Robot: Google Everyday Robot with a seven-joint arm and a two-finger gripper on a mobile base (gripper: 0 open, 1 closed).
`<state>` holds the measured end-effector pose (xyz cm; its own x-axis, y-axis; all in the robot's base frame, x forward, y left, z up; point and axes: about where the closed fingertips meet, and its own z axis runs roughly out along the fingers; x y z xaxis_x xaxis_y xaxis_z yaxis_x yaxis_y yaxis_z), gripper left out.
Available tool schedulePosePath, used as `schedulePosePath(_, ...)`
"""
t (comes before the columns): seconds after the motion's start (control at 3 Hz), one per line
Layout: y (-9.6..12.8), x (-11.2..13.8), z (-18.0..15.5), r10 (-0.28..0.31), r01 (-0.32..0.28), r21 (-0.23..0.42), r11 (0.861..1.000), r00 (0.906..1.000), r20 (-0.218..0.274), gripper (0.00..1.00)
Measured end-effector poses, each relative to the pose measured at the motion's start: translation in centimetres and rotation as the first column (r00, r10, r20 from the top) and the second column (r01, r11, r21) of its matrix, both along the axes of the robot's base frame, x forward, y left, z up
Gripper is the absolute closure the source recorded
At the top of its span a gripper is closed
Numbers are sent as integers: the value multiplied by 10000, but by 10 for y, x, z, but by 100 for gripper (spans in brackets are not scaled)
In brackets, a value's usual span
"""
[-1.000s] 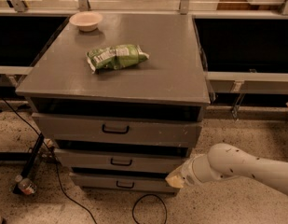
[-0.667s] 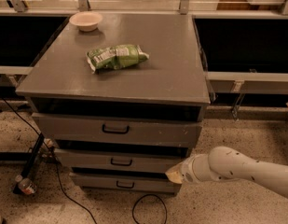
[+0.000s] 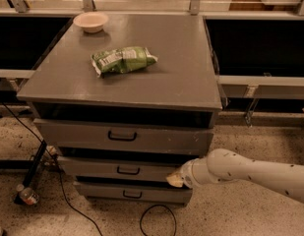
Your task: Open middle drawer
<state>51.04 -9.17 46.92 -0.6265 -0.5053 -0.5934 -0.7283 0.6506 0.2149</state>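
Hand (image 3: 175, 179) low on the right, at the end of your white arm (image 3: 250, 171), which comes in from the right edge just above the floor (image 3: 230, 215). Its tip is against the right end of the middle drawer (image 3: 92, 167), at the lower corner of that front; whether the hand is spread or closed cannot be told from here.

Middle drawer: second of three grey fronts under the counter (image 3: 181, 58), small black handle (image 3: 128, 170) at centre, well left of the hand. A dark gap runs along its top edge (the same above the top drawer (image 3: 166, 140) and the bottom drawer (image 3: 156, 194)).

Counter edge overhangs the fronts. On it: a green bag (image 3: 123, 59) near the middle and a bowl (image 3: 91, 21) at the back left.

Floor in front is open apart from a black cable (image 3: 156, 219) looping below the bottom drawer and a bottle (image 3: 27, 195) at the left.
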Motion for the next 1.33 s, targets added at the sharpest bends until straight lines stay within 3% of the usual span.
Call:
schedulePosePath(1.0, 0, 0, 0, 1, -1, 0, 10000, 10000, -1, 20)
schedulePosePath(1.33, 0, 0, 0, 0, 0, 0, 10000, 10000, -3, 0)
